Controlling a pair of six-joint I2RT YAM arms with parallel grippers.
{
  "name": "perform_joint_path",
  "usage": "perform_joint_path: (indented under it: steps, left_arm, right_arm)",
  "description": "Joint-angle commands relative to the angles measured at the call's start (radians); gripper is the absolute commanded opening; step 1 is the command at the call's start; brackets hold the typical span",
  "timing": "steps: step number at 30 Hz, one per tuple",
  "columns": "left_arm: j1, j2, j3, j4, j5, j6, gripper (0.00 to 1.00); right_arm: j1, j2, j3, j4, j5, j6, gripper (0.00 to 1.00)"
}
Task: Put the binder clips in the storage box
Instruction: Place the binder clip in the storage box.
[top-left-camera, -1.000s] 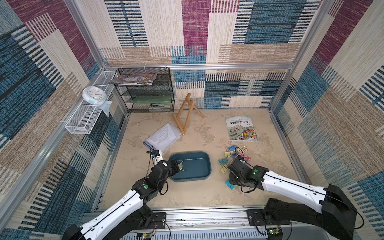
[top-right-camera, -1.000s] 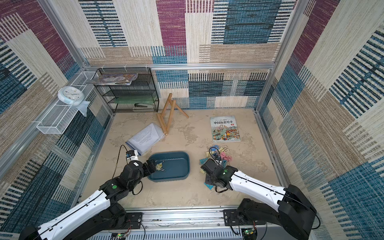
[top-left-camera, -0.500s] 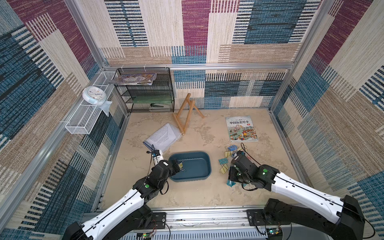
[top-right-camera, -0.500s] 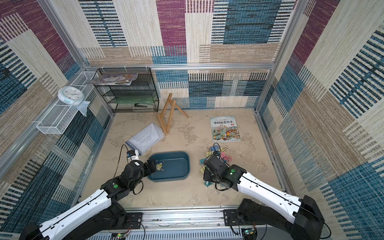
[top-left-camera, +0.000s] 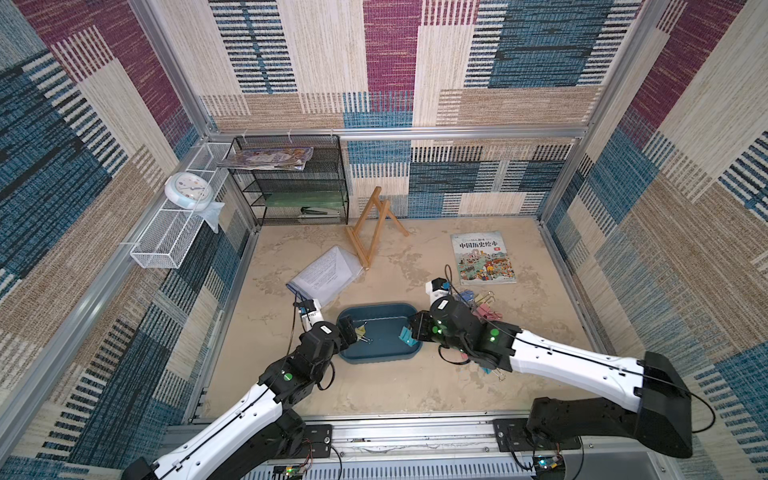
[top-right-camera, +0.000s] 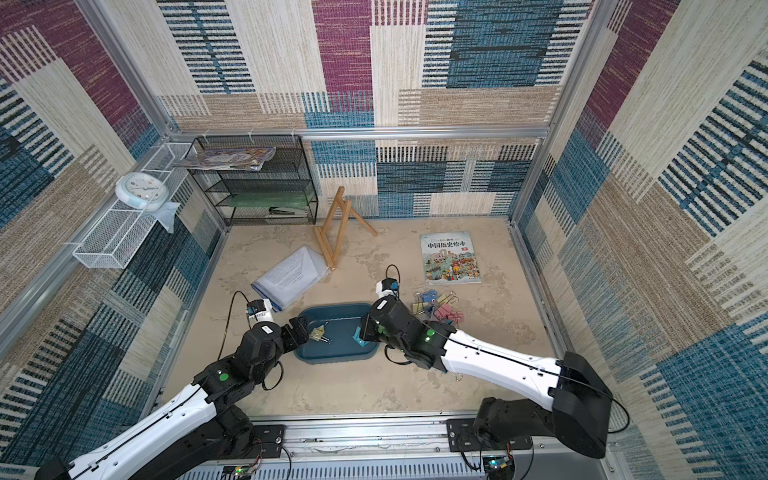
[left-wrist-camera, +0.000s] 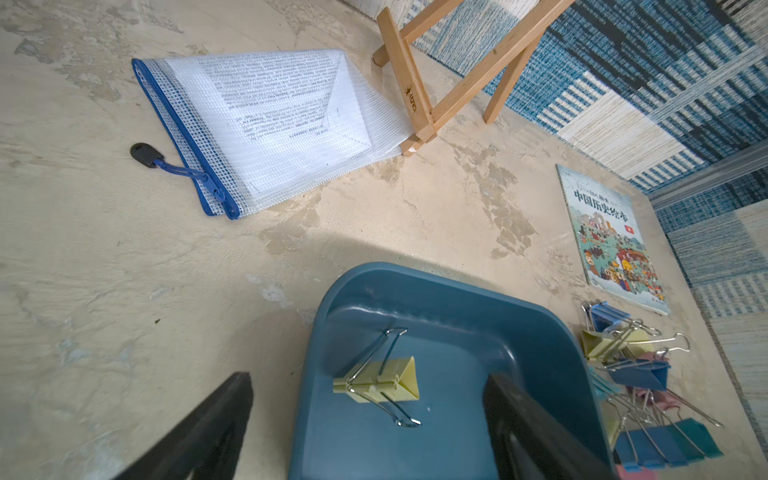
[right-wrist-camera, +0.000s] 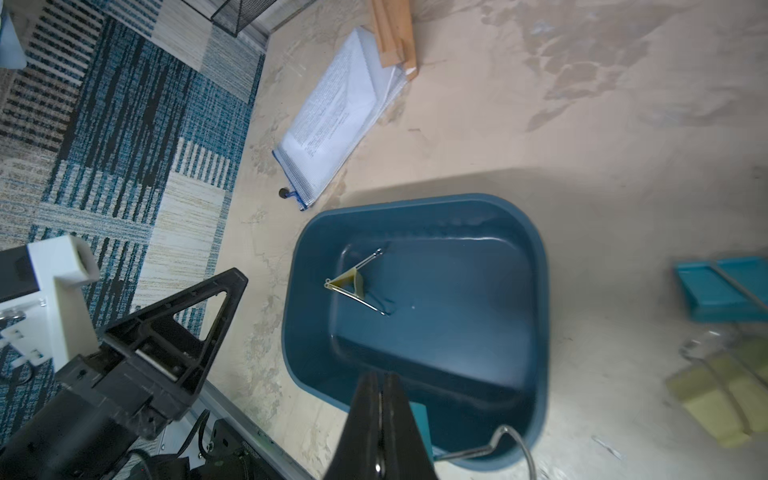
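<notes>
The dark teal storage box (top-left-camera: 376, 356) (top-right-camera: 332, 358) sits at the front middle of the table. A yellow binder clip (top-left-camera: 360, 331) (left-wrist-camera: 390, 378) (right-wrist-camera: 353, 282) lies on its floor near the left end. My left gripper (top-left-camera: 350, 330) (left-wrist-camera: 368, 380) stands open above and to the left of that clip, not touching it. My right gripper (top-left-camera: 412, 329) (right-wrist-camera: 380, 376) is shut on a teal binder clip (top-left-camera: 405, 336) (top-right-camera: 358, 337) (right-wrist-camera: 419, 415), held over the box's right end. Several more binder clips (top-left-camera: 480, 303) (top-right-camera: 440, 308) (left-wrist-camera: 631, 365) lie in a pile to the right of the box.
A mesh zip pouch of papers (top-left-camera: 326, 272) lies behind the box to the left, against a wooden easel (top-left-camera: 372, 232). A picture book (top-left-camera: 482, 257) lies at the back right. A black wire rack (top-left-camera: 291, 183) and a white wire basket (top-left-camera: 166, 237) line the back left.
My right gripper has closed on the teal clip at the pile and carried it left to the box's right end. The left arm has not moved.
</notes>
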Motion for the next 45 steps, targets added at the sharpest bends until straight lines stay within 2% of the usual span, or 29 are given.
perform_joint_path:
  steps: [1,10,15,20,24,29,32,36,41,45]
  left_arm:
    - [0.002,-0.033,0.016,-0.056,-0.039,0.029,0.91]
    - [0.002,-0.105,0.007,-0.111,-0.057,0.027,0.91]
    - [0.002,-0.119,0.004,-0.113,-0.059,0.022,0.91]
    - [0.002,-0.112,0.005,-0.109,-0.054,0.022,0.91]
    - [0.002,-0.111,0.004,-0.110,-0.052,0.020,0.91]
    - [0.003,-0.109,0.003,-0.108,-0.054,0.020,0.91]
    - [0.002,-0.104,0.002,-0.104,-0.054,0.020,0.91]
    - [0.002,-0.097,0.001,-0.098,-0.048,0.017,0.91]
    - [0.002,-0.083,0.006,-0.093,-0.042,0.017,0.91]
    - [0.002,-0.082,0.007,-0.091,-0.040,0.011,0.91]
  right_arm:
    - [0.041,0.121,0.028,0.212,0.086,0.027,0.00]
    - [0.064,0.432,0.121,0.397,0.107,0.022,0.00]
    - [0.064,0.542,0.199,0.387,0.089,0.040,0.00]
    - [0.064,0.613,0.254,0.400,0.086,0.034,0.00]
    - [0.064,0.644,0.235,0.473,0.105,0.022,0.00]
    - [0.066,0.668,0.208,0.541,0.065,-0.020,0.03]
    - [0.073,0.657,0.177,0.572,0.056,-0.023,0.08]
    - [0.076,0.621,0.140,0.597,0.050,-0.033,0.29]
    - [0.076,0.529,0.113,0.544,0.069,-0.059,0.50]
    - [0.076,0.392,0.070,0.439,0.162,-0.078,0.55]
